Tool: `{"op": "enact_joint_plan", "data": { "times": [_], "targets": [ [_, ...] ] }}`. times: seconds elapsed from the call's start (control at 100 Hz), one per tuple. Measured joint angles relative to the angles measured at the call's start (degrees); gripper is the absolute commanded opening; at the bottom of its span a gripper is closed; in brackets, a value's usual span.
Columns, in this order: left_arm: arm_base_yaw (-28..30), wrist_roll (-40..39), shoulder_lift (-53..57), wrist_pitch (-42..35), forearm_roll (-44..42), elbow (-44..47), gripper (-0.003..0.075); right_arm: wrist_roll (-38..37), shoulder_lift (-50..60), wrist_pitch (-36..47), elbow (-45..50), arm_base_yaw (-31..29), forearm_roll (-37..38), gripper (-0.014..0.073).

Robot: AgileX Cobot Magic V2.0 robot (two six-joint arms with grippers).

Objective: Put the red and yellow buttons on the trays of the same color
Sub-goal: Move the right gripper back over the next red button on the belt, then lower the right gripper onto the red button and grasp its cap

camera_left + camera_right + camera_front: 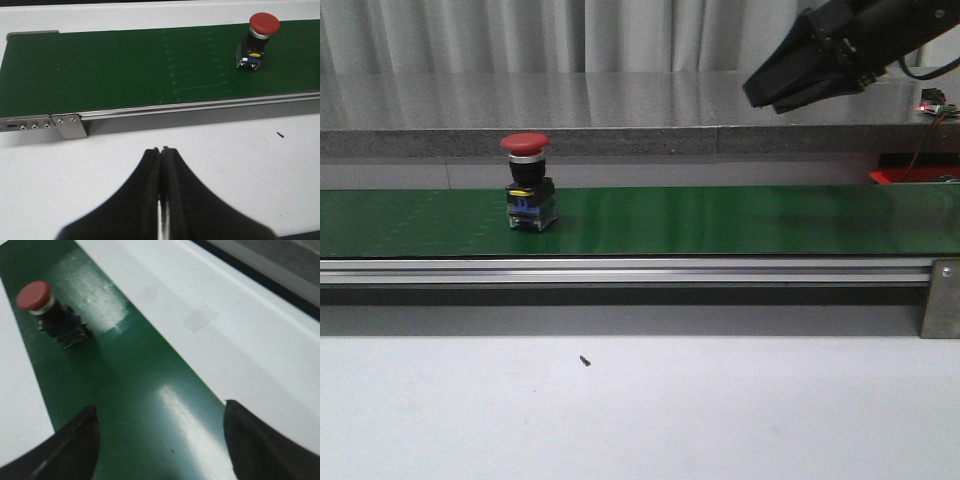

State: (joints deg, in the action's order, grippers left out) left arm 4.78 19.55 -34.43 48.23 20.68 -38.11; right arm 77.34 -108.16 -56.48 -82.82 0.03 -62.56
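You see only part of the right gripper (790,85) in the front view; the arm behind it runs off the top right corner. The red tray (912,176) shows as a sliver behind the belt (720,220), cut by the right edge. The belt itself runs past both sides. The speck (585,360) on the table is too small to identify.

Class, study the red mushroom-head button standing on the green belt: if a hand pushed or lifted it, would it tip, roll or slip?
The red button probably tips easily when pushed high up: its wide cap sits above a small blocky base. Once on its side it might roll in an arc on that round cap. The body looks rigid, so the open right hand could likely grip its squarish base firmly; the domed cap seems more slippery.
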Motion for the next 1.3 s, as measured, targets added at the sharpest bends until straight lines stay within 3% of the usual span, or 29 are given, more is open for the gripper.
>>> {"op": "enact_joint_plan", "data": {
  "times": [0.5, 1.04, 1.3],
  "targets": [
    [0.00, 0.00, 0.00, 0.00, 0.00, 0.00, -0.0020, 10.01, 0.13, 2.49, 0.00, 13.03, 0.12, 0.0526],
    [0.00, 0.00, 0.00, 0.00, 0.00, 0.00, -0.0020, 10.61, 0.13, 11.95, 0.00, 19.86, -0.69, 0.0526],
    [0.00, 0.00, 0.00, 0.00, 0.00, 0.00, -0.0020, 10.49, -2.45, 14.55, 0.00, 20.44, -3.60, 0.0526]
  ]
}}
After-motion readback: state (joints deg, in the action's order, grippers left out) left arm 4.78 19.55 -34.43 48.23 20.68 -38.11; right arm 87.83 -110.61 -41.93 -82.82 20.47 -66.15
